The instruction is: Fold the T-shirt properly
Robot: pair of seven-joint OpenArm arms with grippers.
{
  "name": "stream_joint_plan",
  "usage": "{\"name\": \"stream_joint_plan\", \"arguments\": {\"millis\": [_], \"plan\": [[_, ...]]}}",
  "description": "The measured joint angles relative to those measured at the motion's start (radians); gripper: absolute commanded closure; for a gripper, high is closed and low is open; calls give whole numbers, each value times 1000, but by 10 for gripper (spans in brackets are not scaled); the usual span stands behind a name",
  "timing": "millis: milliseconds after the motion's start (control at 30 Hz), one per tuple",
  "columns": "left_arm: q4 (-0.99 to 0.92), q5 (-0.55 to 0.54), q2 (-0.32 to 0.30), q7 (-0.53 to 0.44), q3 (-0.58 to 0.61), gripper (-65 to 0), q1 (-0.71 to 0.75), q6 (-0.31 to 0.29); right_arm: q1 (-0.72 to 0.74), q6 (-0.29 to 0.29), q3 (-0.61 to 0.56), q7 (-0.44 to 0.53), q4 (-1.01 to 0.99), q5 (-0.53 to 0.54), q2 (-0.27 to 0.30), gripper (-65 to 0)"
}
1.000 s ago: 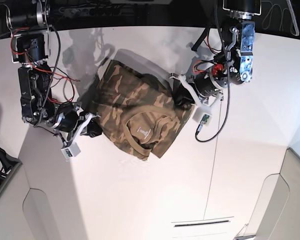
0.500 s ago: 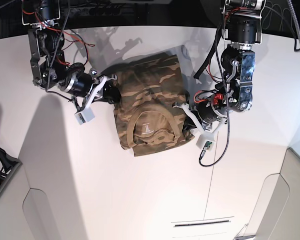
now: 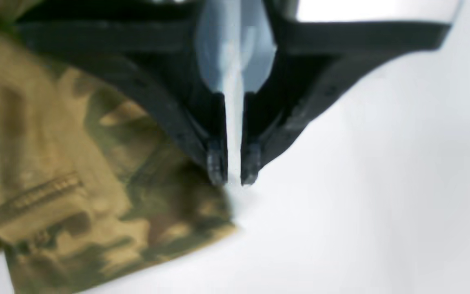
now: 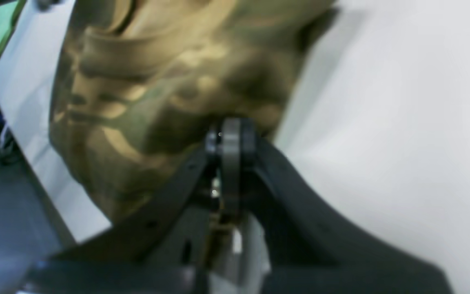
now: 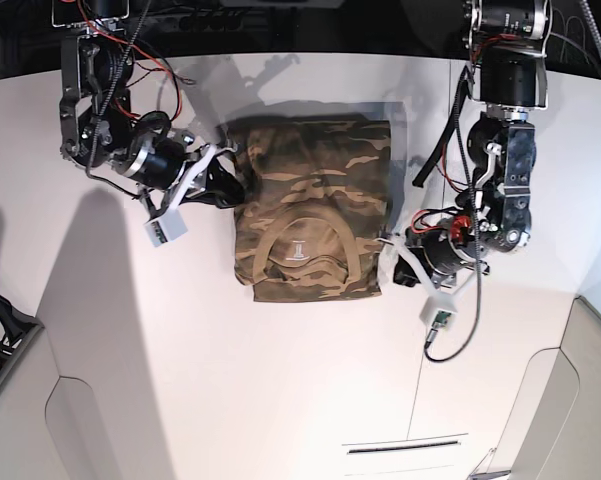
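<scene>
Camouflage cotton T-shirt (image 5: 313,215) lies on the white table (image 5: 230,400) as a folded block, collar side up, tan collar (image 5: 302,250) near the front edge, midway between the two arms. Left gripper (image 5: 395,262) sits just beside the shirt's front corner. In the left wrist view its fingers (image 3: 215,165) stand narrow, with a thin slit of bare table between them; no cloth is seen in the slit, tips just off the shirt edge. Right gripper (image 5: 230,187) is at the shirt's opposite side edge. In the right wrist view its fingers (image 4: 231,139) are pressed fully together against the cloth; whether fabric is pinched between them cannot be told.

Step judged: late stage, squaring or aligning the already folded shirt, or releasing after a fold. Most of the task looks done. Next move likely calls for both arms to lift clear without dragging the edges, or one more half fold if a smaller packet is wanted; then each side needs a fresh grip on a corner.

Hard to make out: both wrist views are blurred. Sleeves are hidden inside the fold. Layers underneath are not visible. White mark inside the collar is too small to read.
</scene>
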Motion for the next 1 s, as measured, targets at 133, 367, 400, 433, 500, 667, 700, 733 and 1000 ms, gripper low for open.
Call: {"name": "stream_joint_plan", "arguments": {"millis": [133, 367, 400, 433, 500, 667, 700, 733, 1000], "plan": [[135, -53, -72, 23, 0, -53, 82, 0, -1, 1, 85, -116, 42, 16, 0, 0], [383, -56, -194, 55, -23, -38, 377, 5, -80, 11, 143, -197, 109, 179, 94, 0], [414, -56, -206, 55, -39, -31, 426, 3, -108, 9, 143, -198, 122, 190, 114, 0], [443, -57, -216, 55, -58, -21, 476, 3, -138, 11, 143, -202, 136, 199, 134, 0], [492, -61, -228, 57, -106, -15, 572, 1, -198, 10, 143, -204, 154, 213, 168, 0], [577, -58, -238, 66, -220, -15, 789, 2, -346, 14, 143, -200, 187, 264, 242, 0], [579, -63, -238, 68, -232, -15, 827, 1, -378, 11, 143, -198, 186, 267, 254, 0], [580, -71, -237, 76, -235, -15, 862, 2, -411, 12, 143, -200, 186, 272, 267, 0], [458, -108, -240, 87, -175, -15, 1097, -79, -654, 14, 63, -198, 177, 266, 369, 0]]}}
